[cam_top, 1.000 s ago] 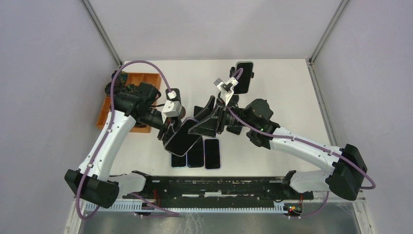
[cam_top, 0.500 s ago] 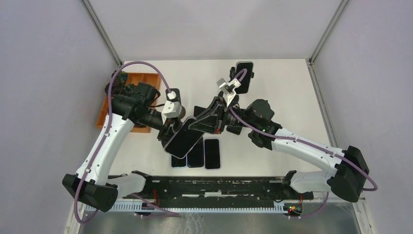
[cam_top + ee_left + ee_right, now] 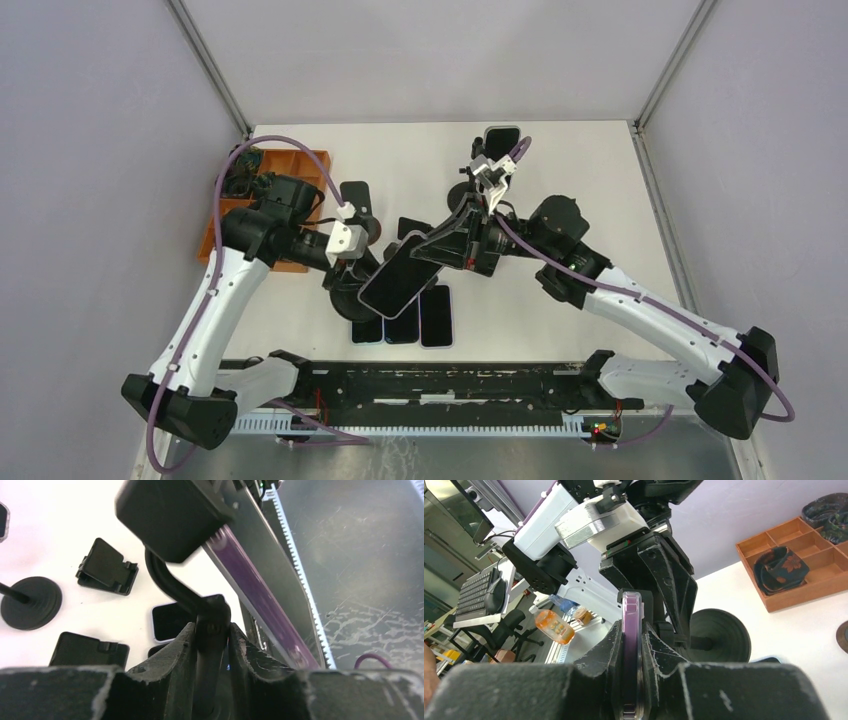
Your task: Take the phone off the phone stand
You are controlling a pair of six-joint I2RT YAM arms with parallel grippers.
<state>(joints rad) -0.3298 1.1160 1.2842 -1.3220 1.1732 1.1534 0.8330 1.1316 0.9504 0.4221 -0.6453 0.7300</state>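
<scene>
The right gripper (image 3: pixel 631 647) pinches the phone (image 3: pixel 630 611) edge-on between its jaws; the left gripper (image 3: pixel 211 645) clamps the phone stand (image 3: pixel 167 582) by its stem. It is probably best to draw the phone straight out, with the stand braced.

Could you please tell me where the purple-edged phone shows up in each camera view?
Top external: phone at centre, tilted above the flat phones.
Left wrist: its purple edge runs diagonally through the middle.
Right wrist: edge-on, lower centre, in the right claw.
Shared landmark: the black phone stand.

Three flat phones (image 3: pixel 404 328) lie side by side under the raised phone (image 3: pixel 400 275); tray (image 3: pixel 305 168) far left.
</scene>
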